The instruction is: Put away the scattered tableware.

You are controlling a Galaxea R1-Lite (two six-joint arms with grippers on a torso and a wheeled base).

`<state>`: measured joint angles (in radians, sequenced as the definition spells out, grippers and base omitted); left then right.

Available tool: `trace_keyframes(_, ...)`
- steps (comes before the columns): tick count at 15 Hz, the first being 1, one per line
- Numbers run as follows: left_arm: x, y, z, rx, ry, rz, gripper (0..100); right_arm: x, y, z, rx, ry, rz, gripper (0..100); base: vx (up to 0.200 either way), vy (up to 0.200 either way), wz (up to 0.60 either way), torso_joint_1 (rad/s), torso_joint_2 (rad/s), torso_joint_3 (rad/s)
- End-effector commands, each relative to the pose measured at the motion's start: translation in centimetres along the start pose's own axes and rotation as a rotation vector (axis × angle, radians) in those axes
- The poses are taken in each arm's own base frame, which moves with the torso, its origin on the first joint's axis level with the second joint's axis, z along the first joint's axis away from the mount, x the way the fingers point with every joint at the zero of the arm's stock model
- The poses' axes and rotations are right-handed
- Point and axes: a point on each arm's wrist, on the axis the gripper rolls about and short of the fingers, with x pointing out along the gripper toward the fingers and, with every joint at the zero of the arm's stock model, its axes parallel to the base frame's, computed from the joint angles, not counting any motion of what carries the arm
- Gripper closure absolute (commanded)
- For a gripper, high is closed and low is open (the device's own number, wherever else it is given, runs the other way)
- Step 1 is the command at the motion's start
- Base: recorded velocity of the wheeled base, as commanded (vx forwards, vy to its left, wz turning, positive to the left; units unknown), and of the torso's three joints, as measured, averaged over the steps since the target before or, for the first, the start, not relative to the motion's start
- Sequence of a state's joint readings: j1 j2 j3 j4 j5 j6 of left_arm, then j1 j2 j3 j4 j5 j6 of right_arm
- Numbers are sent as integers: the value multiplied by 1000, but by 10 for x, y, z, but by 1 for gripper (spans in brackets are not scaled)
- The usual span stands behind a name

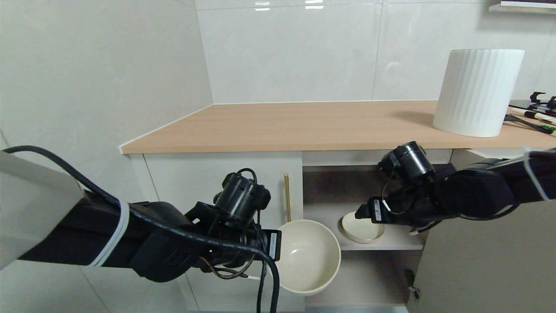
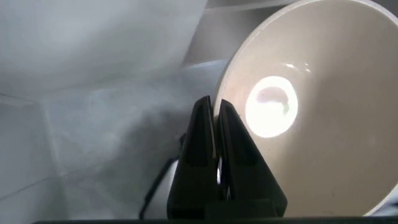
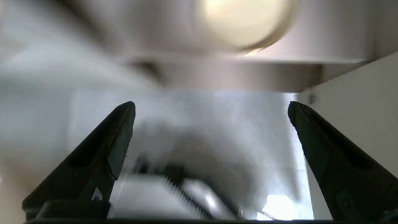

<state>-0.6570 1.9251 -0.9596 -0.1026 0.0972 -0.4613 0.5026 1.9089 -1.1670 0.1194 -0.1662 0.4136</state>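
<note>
**Cream bowl held at the open cabinet**

The left gripper [image 1: 278,245] [image 2: 214,109] has its fingers clamped on the rim of the cream bowl [image 1: 308,256] [image 2: 311,112], which is tilted before the cabinet opening near the brass handle [image 1: 287,195]. The right gripper [image 1: 362,213] [image 3: 211,115], fingers spread wide, hangs close by a small cream dish [image 1: 362,228] [image 3: 245,22] on the cabinet shelf [image 1: 391,243]. A white ribbed container [image 1: 478,91] stands on the wooden countertop [image 1: 304,121].

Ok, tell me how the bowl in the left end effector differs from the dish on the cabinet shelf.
The bowl looks larger and deeper; the dish is small and shallow. The bowl is clamped at its rim by the left end effector, off any surface; the dish rests free on the shelf. The bowl is tilted; the dish lies flat. Both are round, cream and empty.
</note>
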Motion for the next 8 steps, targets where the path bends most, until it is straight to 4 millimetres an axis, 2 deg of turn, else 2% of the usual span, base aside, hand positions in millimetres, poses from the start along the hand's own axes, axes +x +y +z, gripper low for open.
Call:
trace_keyframes(1,14,-8,-11,30,43,12,100,-72,20,-17,-80,-56,129,0,0,0,0,0,0,0)
trace_keyframes(4,11,-15,-15,47,45,-3,100,-75,39,-37,-147,-14,172,0,0,0,0,0,0,0)
trace_keyframes(8,11,-16,-14,47,42,-5,100,-39,53,-56,-195,91,136,0,0,0,0,0,0,0)
